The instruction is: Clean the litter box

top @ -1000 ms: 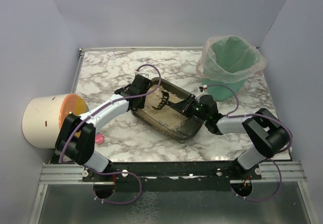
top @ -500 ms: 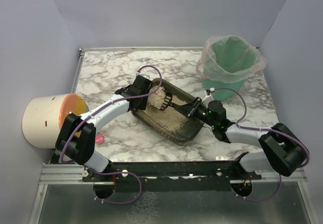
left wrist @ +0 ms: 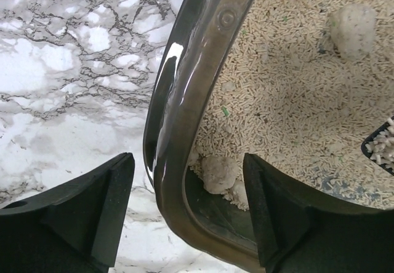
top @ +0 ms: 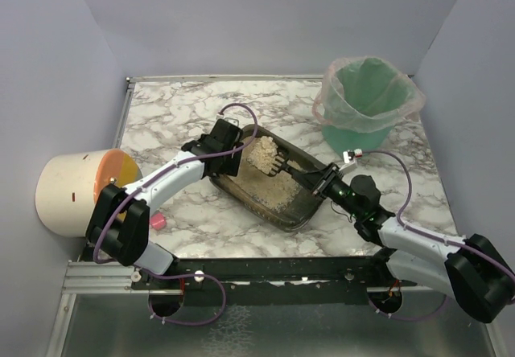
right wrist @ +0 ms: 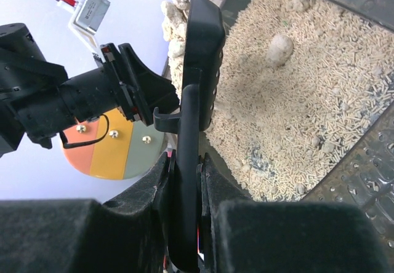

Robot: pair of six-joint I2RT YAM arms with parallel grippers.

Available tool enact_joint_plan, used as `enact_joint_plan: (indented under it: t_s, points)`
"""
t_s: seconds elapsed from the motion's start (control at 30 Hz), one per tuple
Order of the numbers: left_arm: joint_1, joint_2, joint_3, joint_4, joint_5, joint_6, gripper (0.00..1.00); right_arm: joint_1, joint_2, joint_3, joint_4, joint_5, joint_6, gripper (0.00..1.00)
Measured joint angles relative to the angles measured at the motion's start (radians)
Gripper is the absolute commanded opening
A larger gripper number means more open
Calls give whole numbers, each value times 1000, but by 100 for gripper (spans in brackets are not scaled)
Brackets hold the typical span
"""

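The litter box (top: 299, 212), a dark tray of beige litter, lies at an angle mid-table. My left gripper (top: 225, 144) is open and straddles its far-left rim (left wrist: 184, 119), one finger outside and one inside (left wrist: 188, 193). My right gripper (top: 326, 182) is shut on the handle of the black slotted scoop (top: 280, 166). The scoop head is held above the litter with a heap of litter and clumps (top: 261, 154) on it. In the right wrist view the fingers (right wrist: 184, 168) clamp the handle (right wrist: 200, 58). Loose clumps lie in the litter (left wrist: 218, 173) (right wrist: 280, 48).
A green bucket lined with a clear bag (top: 366, 100) stands at the back right. A cream cylinder with a coloured face (top: 76, 188) sits off the table's left edge. A small pink object (top: 158, 222) lies near the left arm. Walls close in on three sides.
The right arm has stretched out low to the right and the scoop has come up out of the litter with a heap on it. The left gripper has stayed at the rim.
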Motion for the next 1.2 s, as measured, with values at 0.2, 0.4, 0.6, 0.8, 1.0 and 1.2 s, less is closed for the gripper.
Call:
enact_joint_plan:
  t_s: [0.2, 0.4, 0.6, 0.8, 1.0, 1.2]
  points:
    - [0, -56, 35, -15, 29, -9, 85, -1, -119, -21, -47, 13, 0, 0]
    - [0, -99, 132, -21, 27, -12, 86, -18, -192, -116, -19, 22, 75, 0]
    - [0, -158, 165, -7, 8, -18, 86, -33, -183, -153, -4, 7, 146, 1]
    - [0, -221, 131, 66, 5, -30, 86, -65, -109, -166, 94, -52, 212, 1]
    - [0, -295, 48, 141, 2, -28, 87, -109, -50, -184, 200, -117, 259, 1]
    - [0, -339, -24, 193, 2, -22, 87, -164, -39, -187, 264, -179, 293, 1]
